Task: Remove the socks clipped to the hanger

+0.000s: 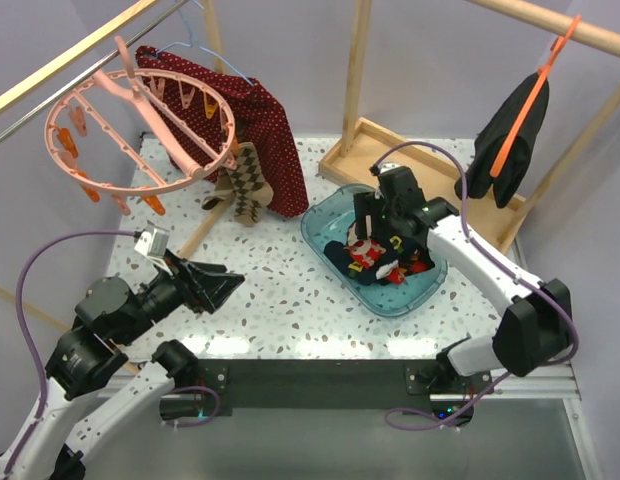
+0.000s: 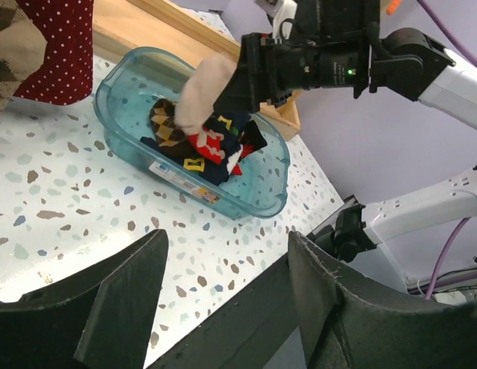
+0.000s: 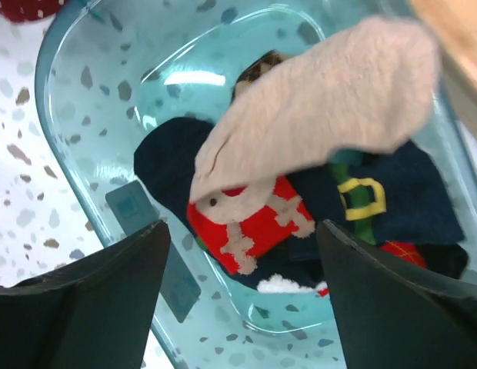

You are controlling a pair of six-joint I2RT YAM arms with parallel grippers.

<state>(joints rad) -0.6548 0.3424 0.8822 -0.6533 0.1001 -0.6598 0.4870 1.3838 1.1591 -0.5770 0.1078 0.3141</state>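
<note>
Speckled terrazzo covers the table (image 1: 290,300) I am working over, with pale lavender walls behind.

From the right wrist view, the right gripper (image 3: 240,231) has its jaws spread wide, one dark finger at each lower corner of the picture. A beige sock (image 3: 315,100) lies across the gap between them, above the teal bin (image 2: 106,100). I cannot tell whether it touches either finger. Under it, inside the bin, sit navy socks (image 3: 392,207) with red and yellow marks. The left wrist view also shows a brown argyle sock (image 2: 168,127) in the pile.

The left gripper (image 2: 227,238) is also wide apart, with nothing between its fingers. It hangs high over bare table on the left side, well apart from the bin and pointing towards it.

Further out, the pink ring hanger (image 1: 165,112) hangs tilted from the rail at the back left. Most of its pink and orange clips look bare. Two brown-and-tan checked socks (image 1: 248,180) hang at its lower right edge, just beside the red dotted cloth (image 1: 275,130). Behind the bin is a wooden tray (image 1: 355,155). A black garment (image 1: 510,140) hangs on an orange hanger at the far right.
</note>
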